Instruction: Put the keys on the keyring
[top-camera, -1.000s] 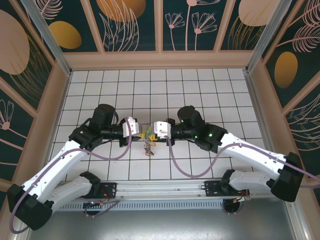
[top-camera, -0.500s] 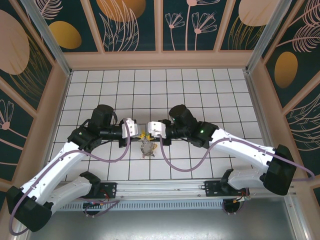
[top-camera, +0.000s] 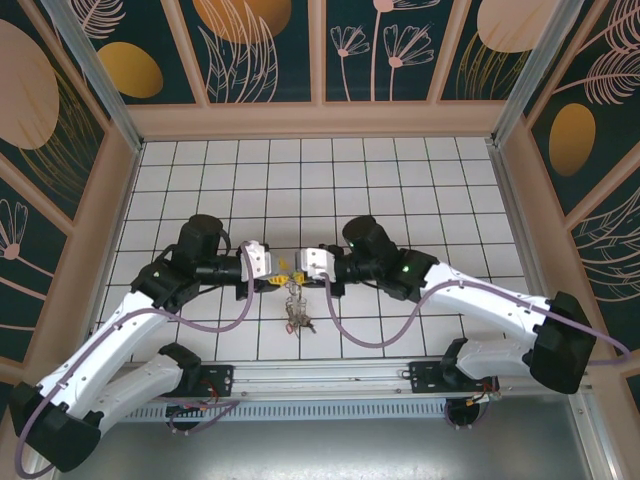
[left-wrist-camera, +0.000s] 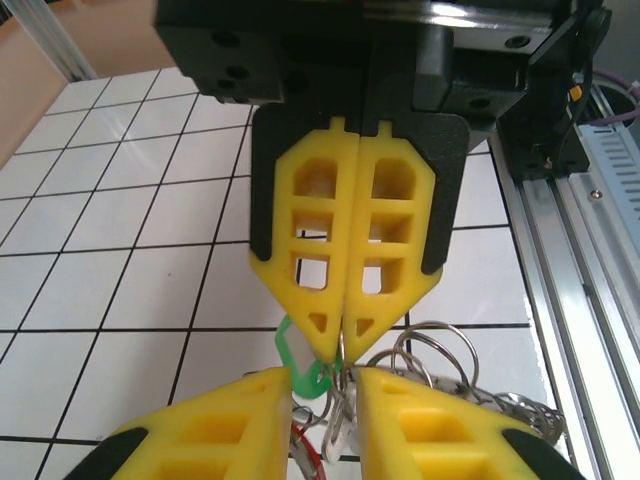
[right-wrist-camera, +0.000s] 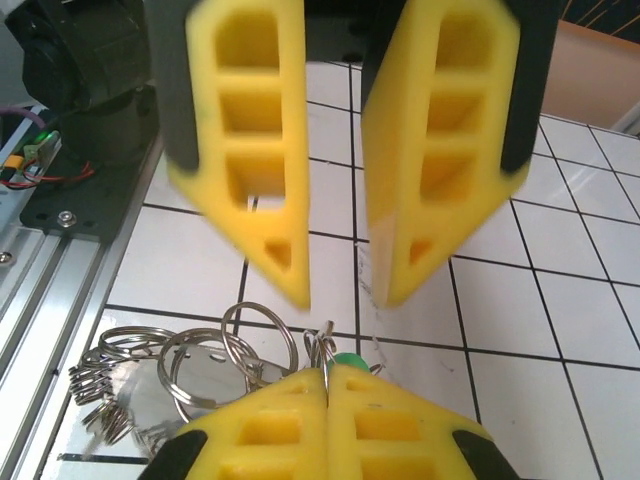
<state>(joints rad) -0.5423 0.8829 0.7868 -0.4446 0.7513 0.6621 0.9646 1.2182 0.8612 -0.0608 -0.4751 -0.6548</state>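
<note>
Got the right gripper squeezed fully together, pinching the keys right at the green tag, with the metal rings trailing off toward the rail. No telling hanging from resting on tile for that lower part. Got the left gripper cracked apart a little, straddling that same green tag tip to tip with the other one; can't tell about actual contact there. Seeing the whole bunch just past the middle of the rail. Underneath, a plain white tiled table with black grid lines, boxed in by dark floral wall panels on every side away from the rail. Plenty of open tile beyond the rail toward the far panel and out to both sides; tight only right by the rail itself.
</note>
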